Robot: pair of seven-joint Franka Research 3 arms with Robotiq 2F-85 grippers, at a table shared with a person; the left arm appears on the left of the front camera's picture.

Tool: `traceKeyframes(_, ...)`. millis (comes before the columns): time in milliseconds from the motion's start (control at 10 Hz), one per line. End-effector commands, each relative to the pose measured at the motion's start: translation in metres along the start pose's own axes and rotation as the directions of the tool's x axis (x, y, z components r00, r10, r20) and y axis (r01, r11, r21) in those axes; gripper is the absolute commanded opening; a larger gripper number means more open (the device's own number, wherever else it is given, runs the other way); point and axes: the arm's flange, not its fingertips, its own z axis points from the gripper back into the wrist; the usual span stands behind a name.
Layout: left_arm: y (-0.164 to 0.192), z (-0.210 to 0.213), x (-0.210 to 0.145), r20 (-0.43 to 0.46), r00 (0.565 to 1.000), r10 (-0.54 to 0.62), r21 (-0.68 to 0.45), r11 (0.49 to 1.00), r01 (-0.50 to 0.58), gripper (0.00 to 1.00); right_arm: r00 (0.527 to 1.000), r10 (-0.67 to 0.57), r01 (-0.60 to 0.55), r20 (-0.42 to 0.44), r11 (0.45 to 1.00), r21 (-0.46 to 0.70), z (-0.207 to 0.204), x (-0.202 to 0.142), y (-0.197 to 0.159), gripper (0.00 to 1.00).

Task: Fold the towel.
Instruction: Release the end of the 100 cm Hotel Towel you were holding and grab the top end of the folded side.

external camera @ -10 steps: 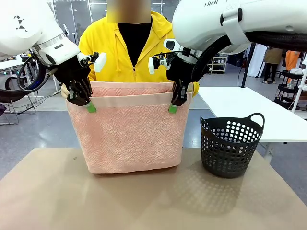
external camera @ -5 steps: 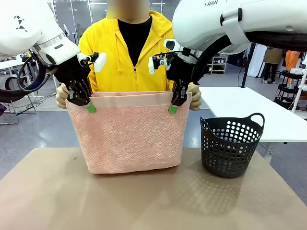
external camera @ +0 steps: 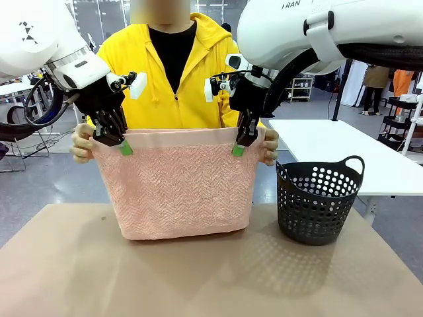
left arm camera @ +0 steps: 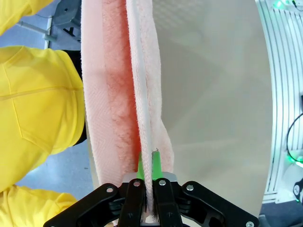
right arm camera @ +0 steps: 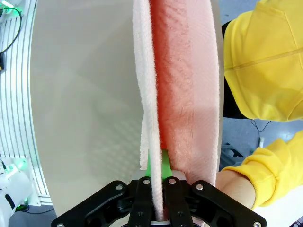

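Observation:
The salmon-pink towel (external camera: 180,188) hangs doubled over the table, its lower fold resting on the tabletop. My left gripper (external camera: 123,146) is shut on the towel's upper left corner, and my right gripper (external camera: 238,148) is shut on the upper right corner. Behind the towel stands a person in a yellow hoodie, whose hands (external camera: 82,142) hold the far layer's top corners just outside my grippers. In the left wrist view the towel (left arm camera: 135,90) runs edge-on between the green pads (left arm camera: 140,169). The right wrist view shows the towel (right arm camera: 177,80) pinched the same way.
A black perforated basket (external camera: 317,201) stands on the brown table (external camera: 211,277) to the right of the towel. A white table (external camera: 334,148) lies beyond it at the right. The near part of the tabletop is bare.
The person has lowered the far layer of the towel until its top edge is level with the one I hold, their hands now beside my grippers. Neither arm has moved.

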Motion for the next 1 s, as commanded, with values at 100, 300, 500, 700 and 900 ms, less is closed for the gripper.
traceKeyframes(100, 0.0009, 0.0016, -0.0013, 0.000, 1.000, 0.001, 0.003, 1.000, -0.001, 0.00, 1.000, -0.001, 0.001, -0.001, 1.000, 0.001, -0.0001, -0.0009, -0.0002, 0.00)
traceKeyframes(300, 0.0009, 0.0016, -0.0013, 0.000, 1.000, 0.001, 0.003, 1.000, -0.001, 0.00, 1.000, -0.001, 0.001, -0.001, 1.000, 0.001, -0.0001, -0.0009, -0.0002, 0.00)
traceKeyframes(500, 0.0009, 0.0016, -0.0013, 0.000, 1.000, 0.001, 0.003, 1.000, -0.001, 0.00, 1.000, -0.001, 0.001, -0.001, 1.000, 0.001, -0.0001, -0.0009, -0.0002, 0.00)
traceKeyframes(700, 0.0009, 0.0016, -0.0013, 0.000, 1.000, 0.001, 0.003, 1.000, -0.001, 0.00, 1.000, 0.000, 0.000, 0.000, 1.000, -0.001, 0.0004, 0.0001, -0.0001, 0.03)
traceKeyframes(900, -0.0013, 0.0008, 0.0012, 0.000, 1.000, -0.014, 0.013, 1.000, 0.014, 0.34, 1.000, 0.021, -0.021, 0.010, 1.000, -0.016, 0.0056, 0.0006, 0.0021, 0.19)
